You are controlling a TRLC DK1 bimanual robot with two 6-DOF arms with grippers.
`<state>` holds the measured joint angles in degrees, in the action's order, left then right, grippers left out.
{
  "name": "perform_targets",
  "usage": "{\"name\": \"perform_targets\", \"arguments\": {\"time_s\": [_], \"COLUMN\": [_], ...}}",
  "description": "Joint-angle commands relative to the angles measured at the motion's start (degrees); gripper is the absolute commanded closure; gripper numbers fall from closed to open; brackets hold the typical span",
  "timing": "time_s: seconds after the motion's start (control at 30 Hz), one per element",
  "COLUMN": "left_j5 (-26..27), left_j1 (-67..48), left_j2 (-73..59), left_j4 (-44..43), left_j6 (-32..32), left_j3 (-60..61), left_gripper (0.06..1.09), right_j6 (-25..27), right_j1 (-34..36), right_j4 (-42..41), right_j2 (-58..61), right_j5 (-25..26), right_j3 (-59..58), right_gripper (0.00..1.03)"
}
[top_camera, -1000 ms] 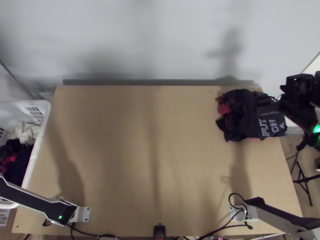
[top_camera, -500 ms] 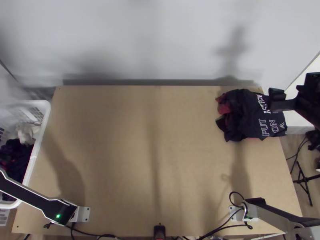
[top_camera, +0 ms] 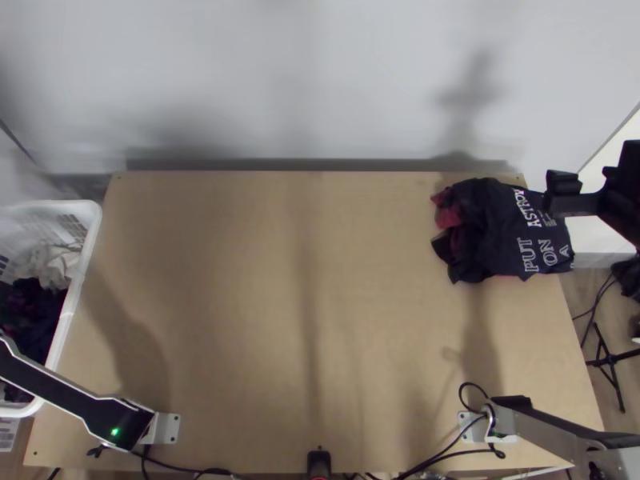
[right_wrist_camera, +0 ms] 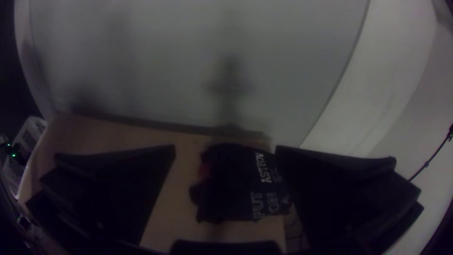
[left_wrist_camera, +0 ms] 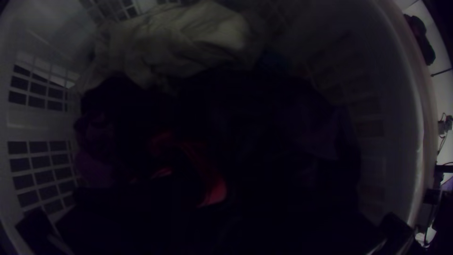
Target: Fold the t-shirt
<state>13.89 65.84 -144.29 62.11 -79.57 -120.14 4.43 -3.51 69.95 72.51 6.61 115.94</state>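
The shirt lay near the far right corner of the table, dark, with white lettering on its right part. That part lay fairly flat, while the left part was bunched, with a bit of red cloth at its left side. Seen from above, the shirt's right side reached past the table's right edge.

The right gripper hung over the right side of the shirt in the top view, its fingers wide apart and nothing between them. In the right wrist view the shirt lay beyond the fingers, partly hidden by one of them.

The left gripper was over the basket, its two fingers wide apart near opposite sides of it. It was too dim down there to tell whether the fingers touched any cloth. The basket, white with gridded openings, stood at the table's left side. In it were a pale cloth toward the far side and a heap of dark clothes, with a red patch and some purplish cloth among them.

The left arm stretched left from its base at the table's near left, across the near part of the basket. Black cables ran along the near edge.
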Motion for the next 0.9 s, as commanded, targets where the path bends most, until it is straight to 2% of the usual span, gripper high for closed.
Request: {"name": "perform_targets", "arguments": {"time_s": [0.0,0.1,0.17,0.23,0.43,0.67,0.87], "left_j5": [0.0,0.5,1.2,1.9,9.1,17.6,24.1], "left_j1": [-0.3,-0.1,0.1,0.3,0.7,0.3,-1.2], "left_j2": [-0.6,0.3,1.1,2.4,10.9,24.3,37.3], "left_j4": [3.2,3.9,4.9,6.7,12.4,19.4,20.8], "left_j6": [-2.1,-2.4,-2.8,-2.8,0.2,0.6,0.8], "left_j3": [-1.6,-1.9,-1.9,-1.9,-3.3,-4.8,-1.9], "left_gripper": [0.78,0.83,0.9,0.91,0.95,1.01,1.03], "right_j6": [0.0,0.0,0.0,0.1,0.1,0.0,0.0], "right_j1": [0.2,0.2,0.2,0.2,0.5,0.6,0.7], "right_j4": [0.0,0.0,0.0,0.0,0.0,0.0,0.1], "right_j2": [0.4,0.4,0.4,0.4,0.3,0.2,-0.3], "right_j5": [0.1,0.1,0.1,0.1,0.1,0.0,-0.2], "right_j3": [0.3,0.3,0.3,0.3,0.7,0.8,0.1], "right_gripper": [0.05,0.05,0.05,0.05,0.05,0.05,0.05]}}
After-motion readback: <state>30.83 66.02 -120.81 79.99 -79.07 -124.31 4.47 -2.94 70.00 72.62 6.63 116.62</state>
